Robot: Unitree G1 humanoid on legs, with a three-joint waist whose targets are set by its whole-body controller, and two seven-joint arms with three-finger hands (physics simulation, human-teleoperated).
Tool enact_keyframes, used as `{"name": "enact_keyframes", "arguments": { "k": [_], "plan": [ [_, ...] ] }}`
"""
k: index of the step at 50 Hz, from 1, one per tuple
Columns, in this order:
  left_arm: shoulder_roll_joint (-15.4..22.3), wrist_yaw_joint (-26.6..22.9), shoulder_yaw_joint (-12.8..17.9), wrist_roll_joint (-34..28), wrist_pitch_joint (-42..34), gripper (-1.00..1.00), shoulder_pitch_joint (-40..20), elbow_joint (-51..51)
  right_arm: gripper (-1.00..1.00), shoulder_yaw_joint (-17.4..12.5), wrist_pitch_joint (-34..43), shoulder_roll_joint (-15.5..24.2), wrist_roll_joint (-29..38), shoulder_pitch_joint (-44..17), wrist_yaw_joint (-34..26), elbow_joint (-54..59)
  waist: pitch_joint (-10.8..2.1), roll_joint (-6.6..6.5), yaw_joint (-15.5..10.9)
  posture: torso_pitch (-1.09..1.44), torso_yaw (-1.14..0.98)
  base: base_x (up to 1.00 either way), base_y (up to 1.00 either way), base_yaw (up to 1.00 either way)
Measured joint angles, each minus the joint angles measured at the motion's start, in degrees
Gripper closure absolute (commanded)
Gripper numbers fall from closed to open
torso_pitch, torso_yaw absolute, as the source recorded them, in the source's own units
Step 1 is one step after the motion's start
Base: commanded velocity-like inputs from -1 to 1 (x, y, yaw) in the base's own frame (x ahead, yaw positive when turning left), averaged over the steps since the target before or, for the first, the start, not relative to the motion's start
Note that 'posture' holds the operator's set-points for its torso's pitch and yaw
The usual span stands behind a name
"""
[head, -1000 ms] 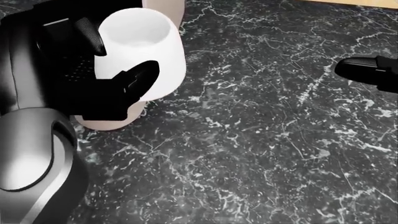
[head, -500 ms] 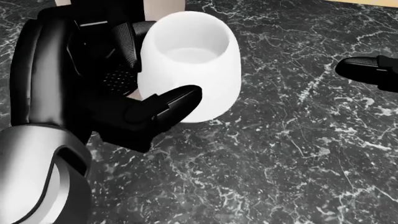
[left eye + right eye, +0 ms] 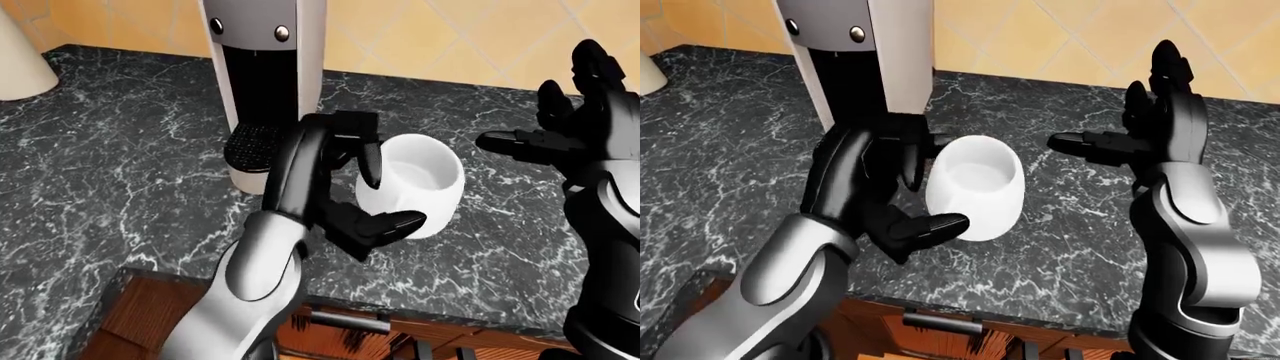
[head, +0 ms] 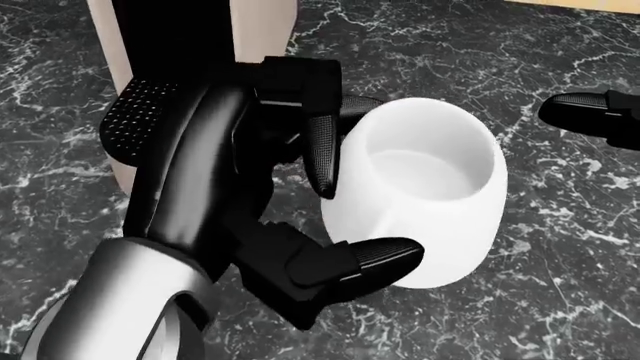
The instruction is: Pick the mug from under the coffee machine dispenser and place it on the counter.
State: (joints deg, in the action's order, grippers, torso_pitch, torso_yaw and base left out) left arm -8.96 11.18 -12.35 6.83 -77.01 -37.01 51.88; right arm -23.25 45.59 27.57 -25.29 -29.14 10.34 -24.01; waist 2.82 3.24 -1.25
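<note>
A black left hand (image 4: 330,217) grips a white mug (image 4: 430,187), fingers wrapped around its sides, holding it clear of the coffee machine (image 3: 262,75) and above the dark marble counter (image 3: 120,172). The right hand (image 3: 1140,135) hovers open and empty, well apart. Best handling seems to be lowering the mug level onto bare counter, releasing only once its base rests flat.

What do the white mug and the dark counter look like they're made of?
The mug looks like matte white ceramic: smooth, thick-walled, no gloss, though a render leaves plastic possible. The counter looks like polished black marble or granite, judging by its white veining. The left hand holding the mug seems glossy black plastic.
</note>
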Motion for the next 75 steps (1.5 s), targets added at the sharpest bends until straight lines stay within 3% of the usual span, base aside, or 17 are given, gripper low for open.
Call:
{"name": "enact_keyframes", "arguments": {
  "k": [13, 24, 32, 39, 44, 75],
  "plan": [
    [3.6, -8.2, -3.2, -8.9, 2.7, 1.0, 2.8, -0.4, -1.0, -0.1, -0.1, 0.3, -0.2, -0.5, 0.2, 0.4, 0.02, 0.03, -0.2, 0.0, 0.0, 0.0, 0.0, 0.0],
    [1.6, -12.5, -4.9, -14.5, 2.3, 1.0, 7.5, 1.7, -1.0, -0.1, -0.2, 0.3, -0.2, -0.2, 0.2, 0.4, -0.03, 0.3, -0.3, 0.0, 0.0, 0.0, 0.0, 0.0],
    [1.1, -13.0, -6.5, -15.0, 2.4, 1.0, 10.9, 4.4, -1.0, -0.1, -0.4, 0.2, 0.0, -0.1, 0.1, 0.5, -0.19, 0.39, -0.3, 0.0, 0.0, 0.0, 0.0, 0.0],
    [2.4, -13.7, -5.3, -14.1, 3.2, 1.0, 14.5, 6.1, -1.0, -0.2, -0.2, 0.2, 0.0, 0.0, 0.0, 0.2, -0.23, 0.26, -0.3, 0.0, 0.0, 0.0, 0.0, 0.0],
    [3.3, -13.7, -6.0, -13.2, 4.8, 1.0, 17.3, 6.1, -1.0, -0.3, 0.2, 0.3, -0.1, -0.1, 0.2, -0.2, -0.29, 0.24, -0.4, 0.0, 0.0, 0.0, 0.0, 0.0],
    [6.5, -18.2, -4.6, -15.4, 9.9, 1.0, 20.6, 3.1, -1.0, -0.1, 0.5, 0.3, -0.4, -0.2, 0.3, -0.1, -0.51, -0.19, -0.3, 0.0, 0.0, 0.0, 0.0, 0.0]
  ]
}}
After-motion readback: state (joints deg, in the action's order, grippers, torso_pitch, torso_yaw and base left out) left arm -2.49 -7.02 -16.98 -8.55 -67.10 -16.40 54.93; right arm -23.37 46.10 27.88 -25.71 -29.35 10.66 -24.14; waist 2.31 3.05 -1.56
